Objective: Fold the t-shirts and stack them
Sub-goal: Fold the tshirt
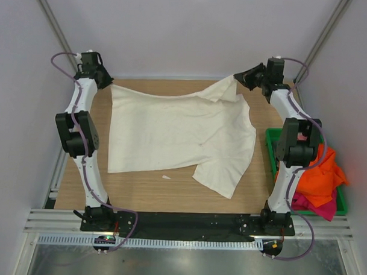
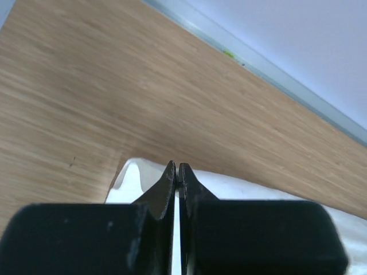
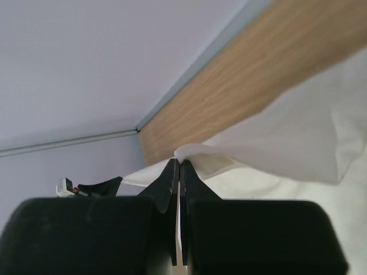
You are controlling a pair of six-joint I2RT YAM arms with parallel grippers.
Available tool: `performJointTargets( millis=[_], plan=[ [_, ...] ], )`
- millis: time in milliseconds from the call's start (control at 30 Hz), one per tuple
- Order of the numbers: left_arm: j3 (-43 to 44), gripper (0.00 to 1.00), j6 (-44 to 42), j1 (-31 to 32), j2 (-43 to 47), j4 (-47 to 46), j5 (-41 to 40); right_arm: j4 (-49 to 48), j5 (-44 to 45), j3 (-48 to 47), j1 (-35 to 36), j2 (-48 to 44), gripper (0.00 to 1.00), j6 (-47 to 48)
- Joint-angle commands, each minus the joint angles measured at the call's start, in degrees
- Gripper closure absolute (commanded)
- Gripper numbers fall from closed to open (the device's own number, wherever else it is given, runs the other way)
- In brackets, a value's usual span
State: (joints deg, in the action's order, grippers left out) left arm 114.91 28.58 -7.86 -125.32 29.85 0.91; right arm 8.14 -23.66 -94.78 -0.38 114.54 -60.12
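Note:
A large cream-white t-shirt (image 1: 177, 131) lies spread across the wooden table, one sleeve folded over at the near right. My left gripper (image 1: 108, 82) is at the shirt's far left corner, raised well above the table, shut on the cloth edge (image 2: 137, 177). My right gripper (image 1: 238, 77) is at the far right corner, shut on the cloth and holding it lifted off the table, so the fabric (image 3: 298, 137) drapes down from the fingertips. In the wrist views, the left gripper (image 2: 177, 166) and right gripper (image 3: 179, 162) each show white cloth pinched between closed jaws. An orange t-shirt (image 1: 321, 172) and a magenta t-shirt (image 1: 317, 207) lie bunched at the right.
A green plastic bin (image 1: 272, 146) at the table's right edge holds the orange and magenta shirts, partly behind the right arm. Walls close in the table at the back and both sides. A small white scrap (image 1: 166, 177) lies on the wood near the shirt's front hem.

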Motion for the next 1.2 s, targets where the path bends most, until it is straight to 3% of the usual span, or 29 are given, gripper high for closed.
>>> performJointTargets(
  millis=[0,167,267,467,600,867,1100,1167],
  plan=[
    [0.6,1.0,1.5,-1.0,-1.6,-9.3,2.7,-15.6,-2.6,-7.8,-0.1,5.6,0.99,2.7],
    [-0.7,1.0,4.9,-1.7,-5.2,-15.5,3.9,-28.0,-8.2,-20.2,-0.1,20.7,0.99,-1.8],
    [0.0,1.0,6.1,-2.1,-8.1,-18.5,4.4,-28.6,-8.8,-26.8,-0.2,26.4,0.99,-2.7],
    [5.1,1.0,7.0,-2.2,-14.2,-18.9,4.9,-32.7,-10.5,-32.0,-0.5,31.3,0.99,-4.0],
    [3.9,1.0,8.5,-2.7,-14.8,-20.6,4.8,-37.9,-11.8,-32.9,-0.8,33.7,0.99,-4.0],
    [2.6,1.0,10.1,-3.3,-15.3,-21.9,5.3,-41.8,-11.2,-45.7,-1.1,45.5,0.99,-5.9],
    [1.6,1.0,11.2,-3.7,-14.7,-21.9,7.2,-41.0,-10.5,-44.4,-0.6,43.9,0.99,-7.4],
    [1.4,1.0,11.8,-3.8,-13.9,-21.9,7.7,-36.6,-9.2,-42.9,-0.4,42.4,0.99,-7.3]
  ],
)
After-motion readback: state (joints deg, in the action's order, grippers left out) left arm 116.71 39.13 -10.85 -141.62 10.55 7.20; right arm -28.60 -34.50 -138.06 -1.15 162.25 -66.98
